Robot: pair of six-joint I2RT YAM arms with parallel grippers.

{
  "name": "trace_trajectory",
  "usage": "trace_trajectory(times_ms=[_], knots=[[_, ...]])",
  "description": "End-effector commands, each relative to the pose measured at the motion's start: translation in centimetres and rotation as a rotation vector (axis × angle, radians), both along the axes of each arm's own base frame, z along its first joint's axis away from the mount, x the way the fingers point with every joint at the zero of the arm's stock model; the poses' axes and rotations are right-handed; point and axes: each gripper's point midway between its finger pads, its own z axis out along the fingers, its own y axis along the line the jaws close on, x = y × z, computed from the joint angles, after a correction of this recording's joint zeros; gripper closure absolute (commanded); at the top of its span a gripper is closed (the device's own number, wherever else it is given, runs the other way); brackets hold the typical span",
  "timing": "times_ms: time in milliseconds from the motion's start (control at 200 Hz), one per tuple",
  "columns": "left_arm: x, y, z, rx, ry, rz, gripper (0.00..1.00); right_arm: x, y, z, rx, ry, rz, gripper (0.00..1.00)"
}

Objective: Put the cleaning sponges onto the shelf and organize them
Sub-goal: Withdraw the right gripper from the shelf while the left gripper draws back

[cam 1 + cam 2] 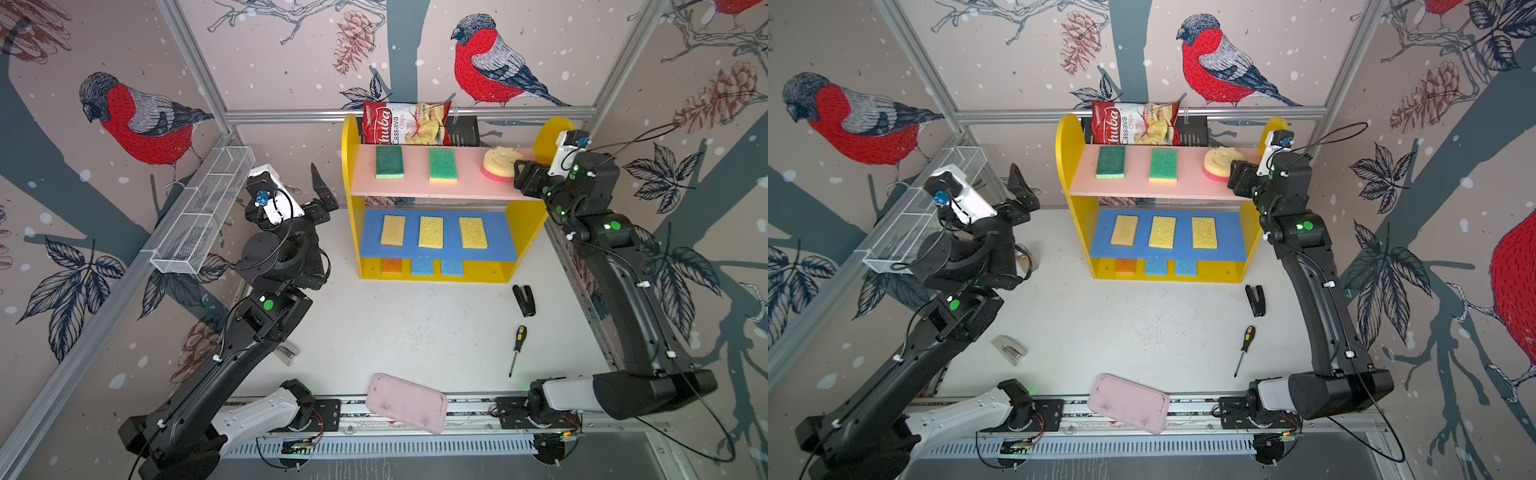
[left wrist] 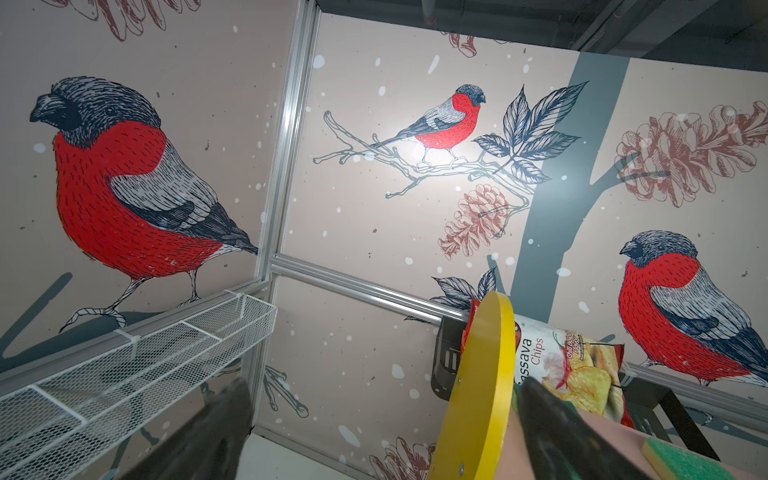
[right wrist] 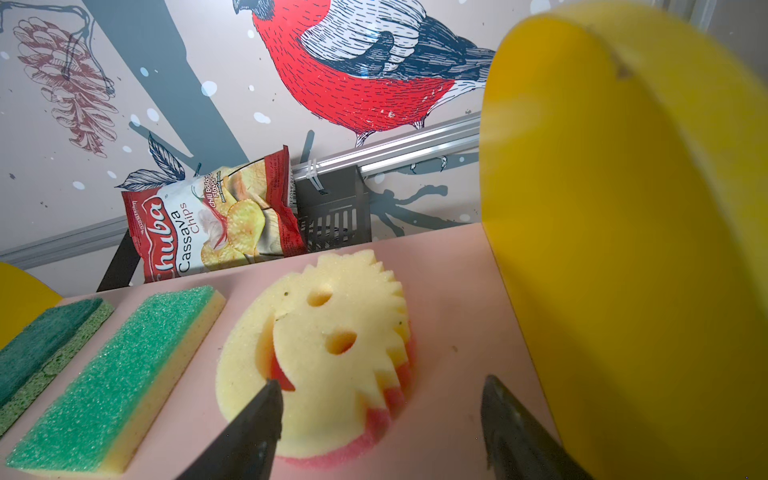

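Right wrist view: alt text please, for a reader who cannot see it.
A round yellow-and-pink smiley-face sponge lies on the shelf's pink upper board, ahead of the right gripper, whose jaws stand open. A green-topped rectangular sponge and a darker green sponge lie beside it, the shelf's yellow side panel on its other side, a red chips bag behind.

Your shelf (image 1: 530,226) stands upright, every tier filled. Dark green sponge (image 1: 390,162), light green sponge (image 1: 443,165) and smiley sponge (image 1: 498,163) lie flat on pink. Tan sponge (image 1: 392,230) and yellow sponges (image 1: 431,232) sit on blue. Orange sponge (image 1: 391,266) and blue sponges (image 1: 422,266) are tucked on the base.
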Motion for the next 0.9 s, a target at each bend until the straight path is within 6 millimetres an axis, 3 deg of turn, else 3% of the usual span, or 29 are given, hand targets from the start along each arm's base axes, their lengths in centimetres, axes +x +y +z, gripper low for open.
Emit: trace_trajectory(times_ms=[0, 570, 625, 665, 895], knots=[[-0.3, 0.2, 0.5, -0.021, -0.029, -0.004, 0.02, 0.3, -0.6, 0.1, 0.015, 0.003, -0.033, 0.25], [0.1, 0.2, 0.0, -0.022, -0.021, -0.001, 0.02, 0.5, -2.1, -0.4, 0.012, 0.002, -0.105, 0.13], [0.3, 0.2, -0.3, -0.017, -0.019, 0.008, 0.02, 0.3, -2.2, -0.5, 0.009, -0.008, -0.106, 0.11], [0.4, 0.3, -0.4, -0.010, -0.019, 0.018, 0.02, 0.1, -2.2, -0.5, 0.009, -0.020, -0.105, 0.00], [1.2, 0.9, -1.9, 0.000, 0.002, 0.063, 0.02, -1.2, -3.3, -0.7, 0.005, -0.070, -0.145, 0.00]])
